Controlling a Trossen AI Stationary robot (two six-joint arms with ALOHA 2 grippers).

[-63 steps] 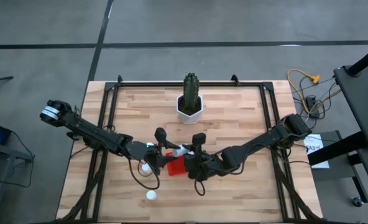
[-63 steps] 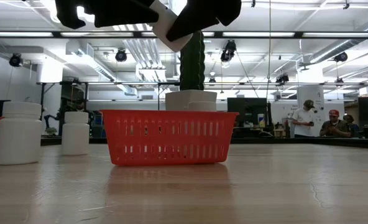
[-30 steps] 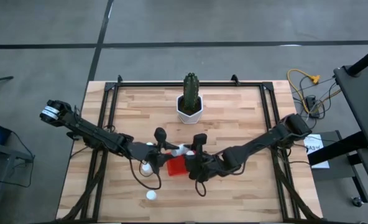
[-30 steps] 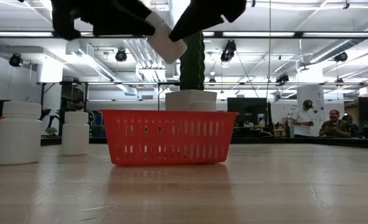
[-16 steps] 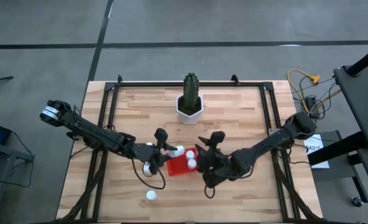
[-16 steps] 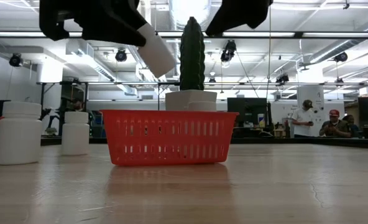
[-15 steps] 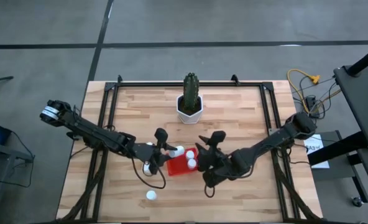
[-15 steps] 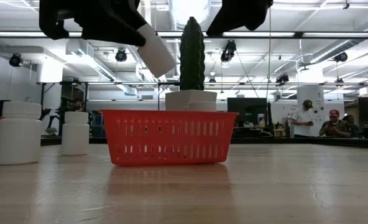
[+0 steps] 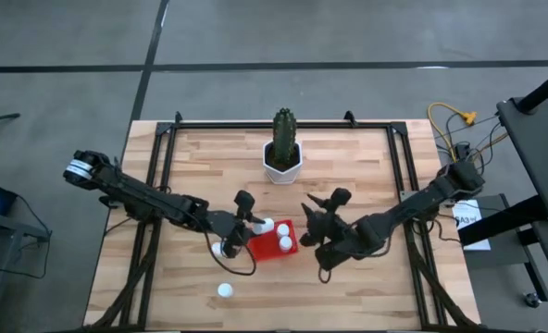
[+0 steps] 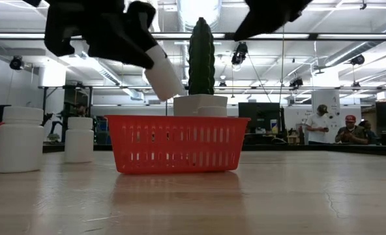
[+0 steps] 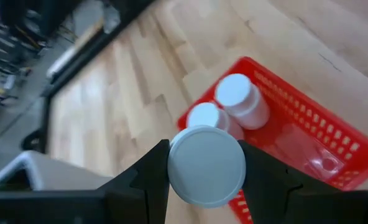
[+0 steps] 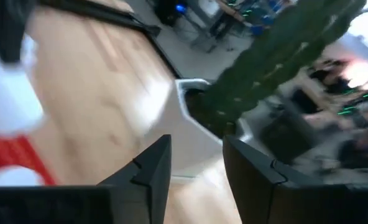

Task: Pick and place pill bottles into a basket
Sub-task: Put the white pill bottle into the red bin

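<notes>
The left gripper (image 11: 207,167) is clamping a small white plastic pill bottle (image 10: 162,72) above the red slotted plastic basket (image 10: 177,142). The right gripper (image 12: 196,163), apparently empty, is standing parted beside it.

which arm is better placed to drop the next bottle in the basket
Left. The left gripper is shut on a pill bottle above the red basket, which holds two bottles. The right gripper holds nothing and sits beside the basket.

Green cactus (image 9: 284,132) upright in white hexagonal pot (image 9: 281,168) at far middle of wooden counter (image 9: 367,176). Yellow cable (image 9: 452,121) on floor right of it. People (image 10: 340,128) seated in room behind.
</notes>
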